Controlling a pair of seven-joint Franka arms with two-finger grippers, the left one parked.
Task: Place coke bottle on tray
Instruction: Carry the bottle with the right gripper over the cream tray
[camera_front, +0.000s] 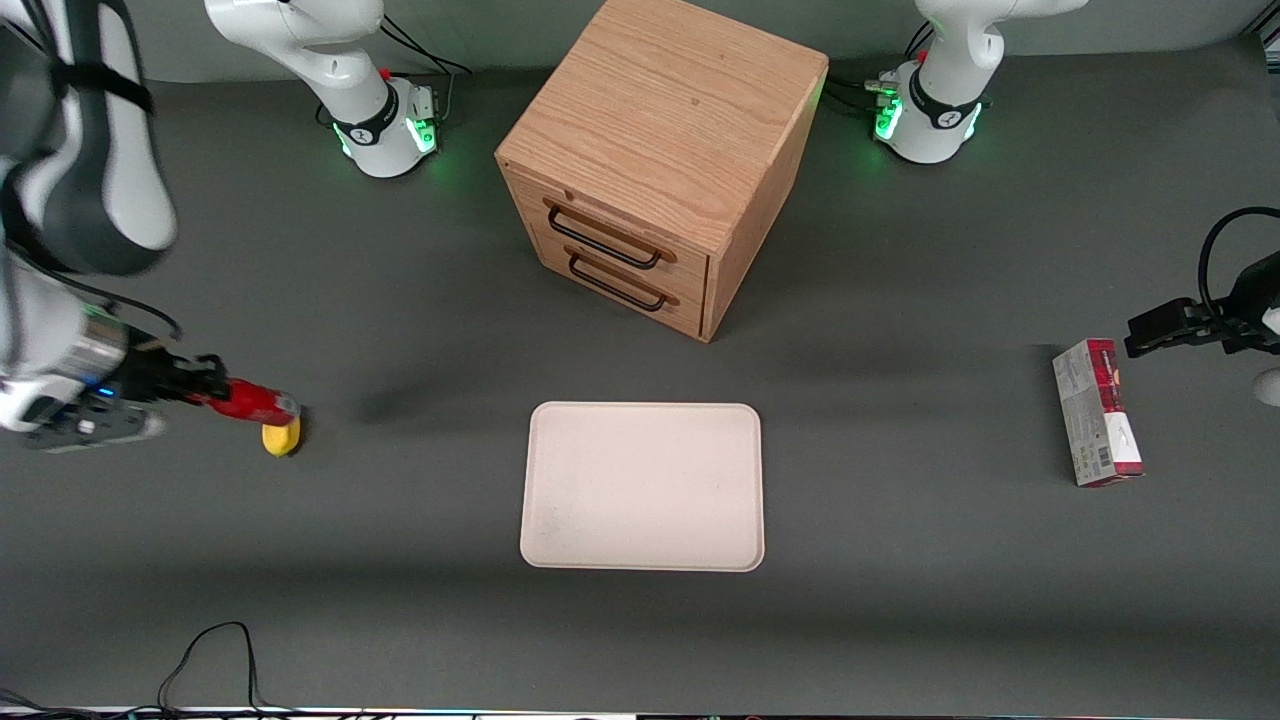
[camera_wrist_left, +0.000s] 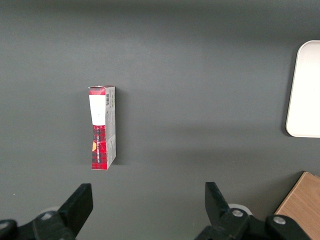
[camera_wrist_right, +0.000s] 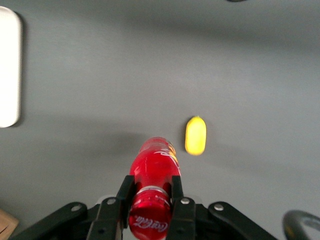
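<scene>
The pincer (camera_wrist_right: 150, 207) is clamped on the neck of the coke bottle (camera_wrist_right: 154, 172), just under the cap, so the bottle will not slip. It holds the bottle lifted off the tabletop (camera_front: 400, 560), above the lemon (camera_front: 281, 437), at the working arm's end. The tray (camera_front: 642, 486) sits well apart, waiting bare.
</scene>
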